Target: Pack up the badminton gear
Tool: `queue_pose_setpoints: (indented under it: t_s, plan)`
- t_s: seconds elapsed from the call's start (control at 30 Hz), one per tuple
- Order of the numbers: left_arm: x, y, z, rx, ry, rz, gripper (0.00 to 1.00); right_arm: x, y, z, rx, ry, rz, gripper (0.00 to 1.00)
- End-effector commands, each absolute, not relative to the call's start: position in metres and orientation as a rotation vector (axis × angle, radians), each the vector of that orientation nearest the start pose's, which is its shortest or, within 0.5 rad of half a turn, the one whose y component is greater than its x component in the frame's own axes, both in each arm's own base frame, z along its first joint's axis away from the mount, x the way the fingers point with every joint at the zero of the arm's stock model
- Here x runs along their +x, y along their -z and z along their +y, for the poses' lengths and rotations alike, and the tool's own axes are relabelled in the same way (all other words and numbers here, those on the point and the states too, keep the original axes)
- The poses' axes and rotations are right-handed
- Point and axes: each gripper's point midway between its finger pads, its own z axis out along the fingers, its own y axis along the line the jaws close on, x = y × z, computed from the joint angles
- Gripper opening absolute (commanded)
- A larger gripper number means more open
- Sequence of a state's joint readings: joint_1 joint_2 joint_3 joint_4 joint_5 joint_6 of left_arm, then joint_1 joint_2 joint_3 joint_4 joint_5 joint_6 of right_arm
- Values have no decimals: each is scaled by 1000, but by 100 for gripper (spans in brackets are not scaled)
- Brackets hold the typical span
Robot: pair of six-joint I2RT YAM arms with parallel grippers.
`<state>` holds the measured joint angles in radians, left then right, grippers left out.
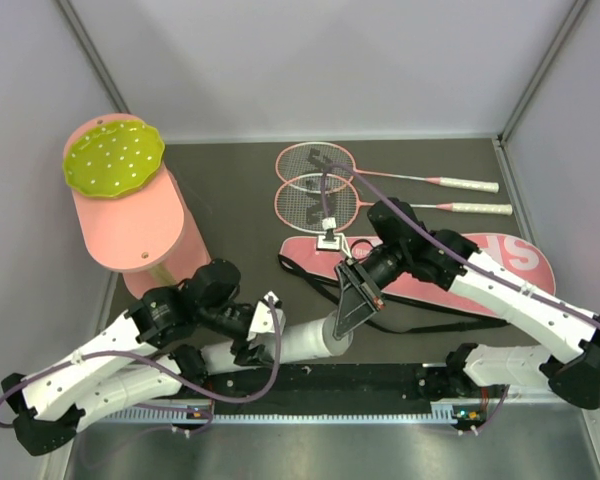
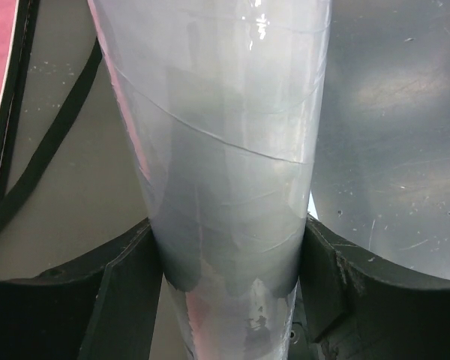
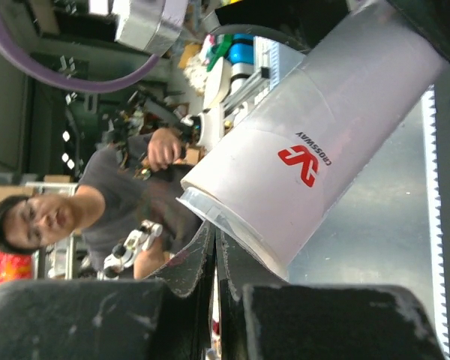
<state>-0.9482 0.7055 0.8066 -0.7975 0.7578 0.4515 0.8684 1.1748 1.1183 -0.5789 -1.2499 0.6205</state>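
Note:
My left gripper (image 1: pixel 267 328) is shut on a white tube (image 1: pixel 310 341) and holds it level above the near table, its capped end pointing right. In the left wrist view the tube (image 2: pixel 225 150) fills the gap between both black fingers (image 2: pixel 127 289). My right gripper (image 3: pixel 214 229) is shut, with its tips against the clear rim at the end of the tube (image 3: pixel 307 150), which bears a red logo. Two pink-framed rackets (image 1: pixel 308 180) with white handles lie at the back. The pink bag (image 1: pixel 505 262) lies under the right arm.
A big pink cylinder with a yellow-green dotted disc (image 1: pixel 130 210) stands at the left. The bag's black strap (image 2: pixel 49 154) curls over the dark table. A white toothed strip (image 1: pixel 320 385) runs along the near edge. Grey walls close in the sides.

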Motion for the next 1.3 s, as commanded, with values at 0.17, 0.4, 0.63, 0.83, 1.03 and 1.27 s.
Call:
queue_pose_setpoints:
  t_s: [0.17, 0.4, 0.63, 0.83, 1.03, 1.27]
  plan:
    - [52, -325, -266, 1535, 1038, 930, 0, 38, -259, 320, -1044, -1633, 2444, 0]
    - [47, -326, -268, 1531, 1061, 865, 0, 29, -274, 328, -1096, -1681, 2319, 0]
    - [67, -321, -269, 1369, 1023, 940, 0, 68, -296, 324, -955, -1440, 2162, 5]
    - [100, -324, -265, 1196, 905, 1024, 0, 100, -322, 319, -806, -1292, 2067, 16]
    - [110, -324, -267, 1161, 858, 1003, 0, 114, -369, 309, -753, -1226, 1932, 24]
    - [119, -305, -263, 1176, 788, 1039, 0, 110, -411, 260, -653, -1154, 1796, 34]
